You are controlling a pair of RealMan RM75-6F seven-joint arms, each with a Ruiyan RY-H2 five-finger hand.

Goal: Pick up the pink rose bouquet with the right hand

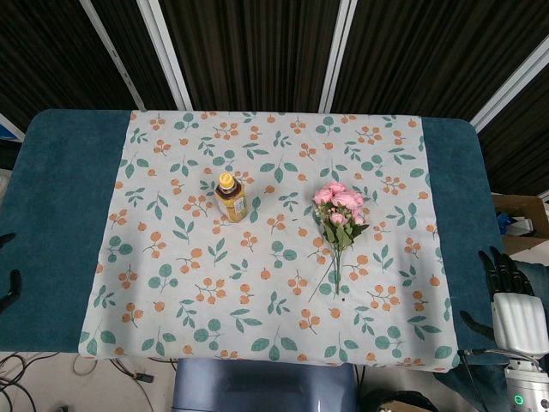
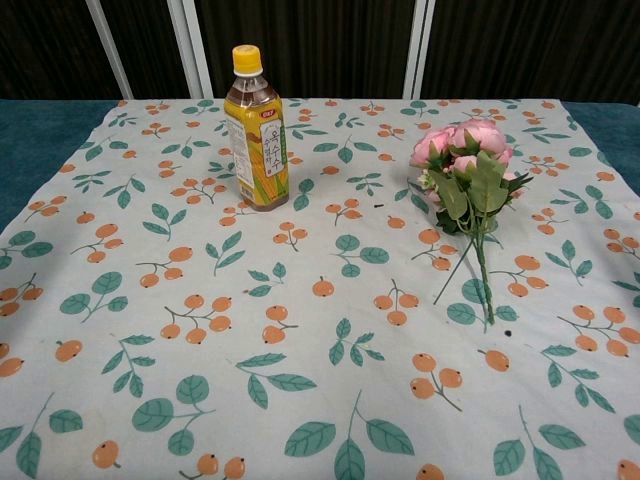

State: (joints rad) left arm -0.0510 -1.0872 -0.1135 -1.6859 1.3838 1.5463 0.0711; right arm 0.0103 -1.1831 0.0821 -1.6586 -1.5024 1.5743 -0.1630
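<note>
Left hand (image 1: 9, 283): only dark fingertips show at far left edge in head view, off the table (image 1: 60, 215); spread or curled, cannot tell. Cloth (image 1: 171, 300), white w/ orange-berry and green-leaf print, covers the table's mid section; teal surface bare on both sides. Bottle (image 1: 231, 196), amber drink w/ yellow cap, stands upright on cloth left of center, toward the far side; label faces chest cam. Bouquet (image 1: 338, 219) lies flat on cloth right of center, well apart from bottle; pink blooms point to far edge, green stems trail toward robot, slightly splayed at the ends. Nothing touches it. Right hand (image 1: 506, 283) at the table's right edge in head view, near front corner, well apart from bouquet; dark fingers point up and stand apart, holding nothing, white wrist casing below. Chest view shows neither hand.
</note>
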